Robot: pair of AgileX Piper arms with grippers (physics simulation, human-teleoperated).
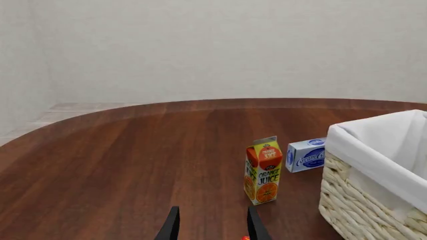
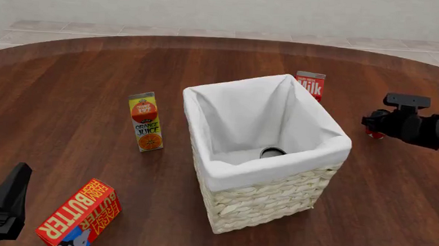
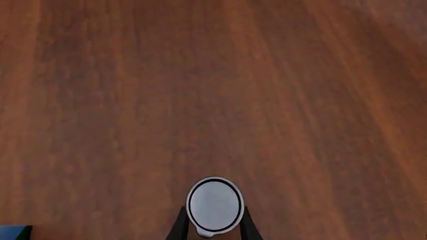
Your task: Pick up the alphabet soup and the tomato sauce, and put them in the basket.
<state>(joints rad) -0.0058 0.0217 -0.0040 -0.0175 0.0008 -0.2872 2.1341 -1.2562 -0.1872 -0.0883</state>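
Note:
The basket, pale wicker with a white lining, stands mid-table and also shows in the left wrist view. On its floor lies the alphabet soup; only its round top shows. To the right of the basket, my right gripper points down over the tomato sauce, of which a red sliver shows. In the right wrist view the tomato sauce's round top sits between my right gripper's two fingers, which press its sides. My left gripper is open and holds nothing, low at the near left.
An orange juice carton stands left of the basket, also in the left wrist view. A red butter box lies near the left gripper. A milk carton stands behind the basket. A blue-and-white cream cheese box lies beside the basket.

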